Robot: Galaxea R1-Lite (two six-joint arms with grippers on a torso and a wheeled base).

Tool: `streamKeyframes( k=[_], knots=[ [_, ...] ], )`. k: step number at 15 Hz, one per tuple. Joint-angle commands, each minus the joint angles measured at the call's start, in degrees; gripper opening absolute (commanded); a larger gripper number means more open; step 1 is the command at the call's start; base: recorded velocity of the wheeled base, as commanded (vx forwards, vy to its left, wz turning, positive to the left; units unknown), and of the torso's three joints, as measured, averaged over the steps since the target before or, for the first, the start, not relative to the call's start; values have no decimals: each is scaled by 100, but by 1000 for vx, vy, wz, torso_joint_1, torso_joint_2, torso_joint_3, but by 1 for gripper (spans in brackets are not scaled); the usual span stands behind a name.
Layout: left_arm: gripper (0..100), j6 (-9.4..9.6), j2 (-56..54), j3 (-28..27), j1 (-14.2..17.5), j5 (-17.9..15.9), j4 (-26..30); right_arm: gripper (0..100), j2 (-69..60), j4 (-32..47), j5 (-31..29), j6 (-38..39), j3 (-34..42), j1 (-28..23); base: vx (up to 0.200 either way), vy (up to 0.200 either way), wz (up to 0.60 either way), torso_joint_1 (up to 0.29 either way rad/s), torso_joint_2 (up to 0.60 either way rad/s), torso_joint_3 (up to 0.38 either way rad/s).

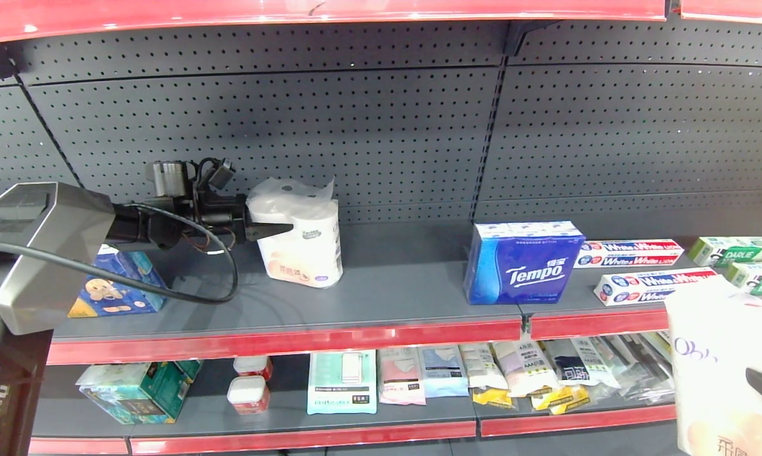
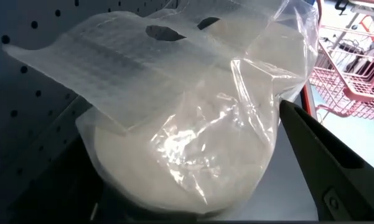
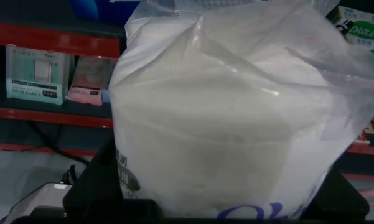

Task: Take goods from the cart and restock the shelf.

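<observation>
Currently, my open left hand [image 1: 284, 223] is at the toilet-roll pack [image 1: 301, 250] standing on the shelf [image 1: 387, 285]; my right hand [image 1: 761, 380] grips a second pack [image 1: 716, 354].

Head camera faces shelf [image 1: 387, 278] from above; wrist cameras close-up

White wrapped roll pack [image 1: 301, 253] stands upright on the grey shelf [image 1: 393, 285]; second pack [image 1: 716, 373] held before it.
</observation>
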Motion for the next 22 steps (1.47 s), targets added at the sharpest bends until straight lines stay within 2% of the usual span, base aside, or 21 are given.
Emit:
streamKeyframes(
  k=[1,3,4,8,14,18,19,22],
  knots=[
    [100,-7,-9,-2,-8,5,-2,0,33,-38,0,-1,1,1,0,0,0,0,0,0],
    [100,-7,-1,-2,-43,5,-19,0,33,-55,0,8,1,1,0,0,0,0,0,0],
    [0,-7,8,-2,-52,5,-19,0,42,-82,0,8,1,1,0,0,0,0,0,0],
    [0,-33,-1,7,-122,5,-10,0,68,-90,0,17,1,-8,0,0,0,0,0,0],
    [0,98,-141,121,-122,5,-46,0,59,-90,0,43,1,-8,0,0,0,0,0,0],
    [0,169,-818,1000,-104,57,-46,0,33,-99,0,52,1,-8,0,0,0,0,0,0],
    [0,213,-871,1132,-87,66,-125,0,24,-99,0,52,1,1,0,0,0,0,0,0],
    [0,169,-923,1518,1,75,-661,0,-11,-99,8,34,19,1,0,0,0,0,0,0]
  ],
)
